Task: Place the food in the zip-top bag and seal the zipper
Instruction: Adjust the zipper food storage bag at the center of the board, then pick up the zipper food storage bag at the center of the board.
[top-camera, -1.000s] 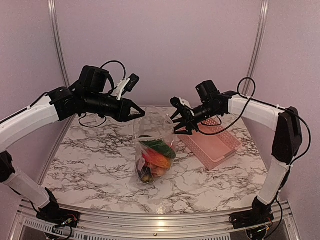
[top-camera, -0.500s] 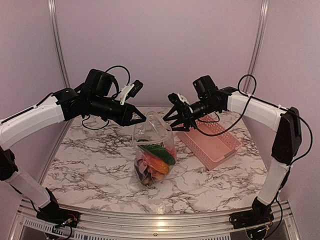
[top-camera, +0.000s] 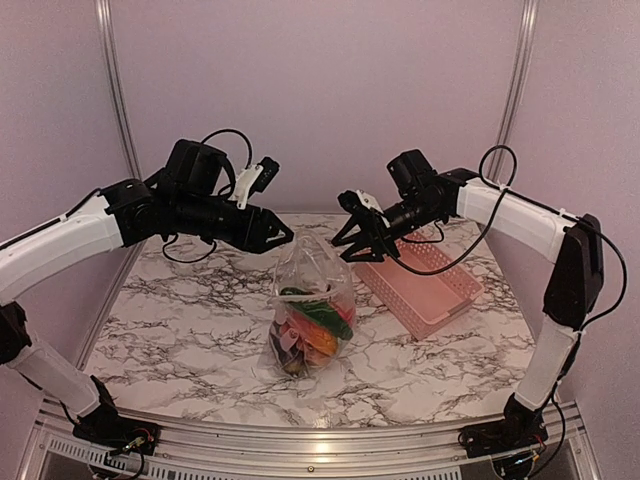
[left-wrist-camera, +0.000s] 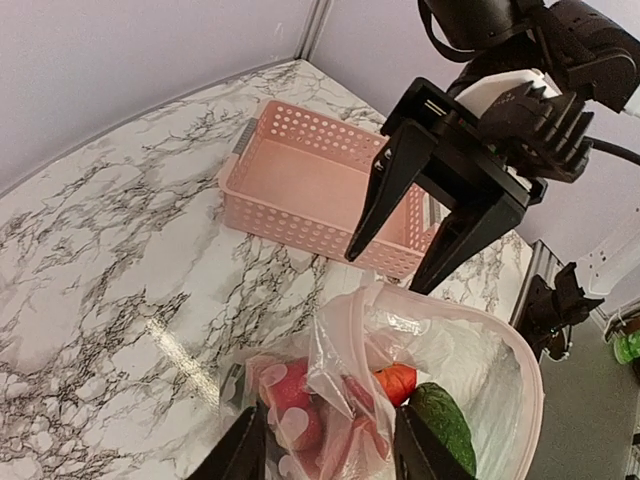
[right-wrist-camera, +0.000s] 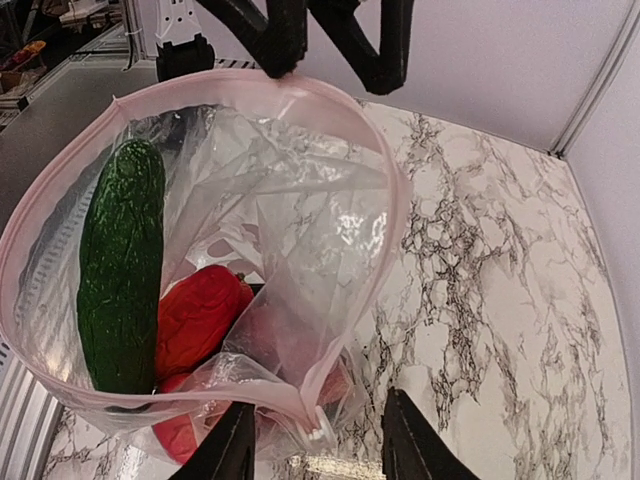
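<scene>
The clear zip-top bag (top-camera: 312, 285) stands upright mid-table with its mouth gaping. Its food (top-camera: 310, 325) shows through: a green cucumber (right-wrist-camera: 120, 280) and red fruits (right-wrist-camera: 200, 315). The zipper (right-wrist-camera: 385, 190) runs as a pinkish strip round the open rim. My left gripper (top-camera: 287, 238) hovers at the bag's upper left. It is open, and in the left wrist view (left-wrist-camera: 330, 455) the bag film lies loose below the spread jaws. My right gripper (top-camera: 345, 248) is at the upper right, open. In the right wrist view (right-wrist-camera: 315, 450) the bag's rim corner sits unpinched between its jaws.
An empty pink basket (top-camera: 430, 285) lies on the marble table (top-camera: 180, 330) to the right of the bag, just beyond my right gripper. Walls and metal posts close in the back and sides.
My left gripper has let go of the bag's rim and opened. The bag has sagged lower. My right gripper's jaws have narrowed around the bag's right corner.
</scene>
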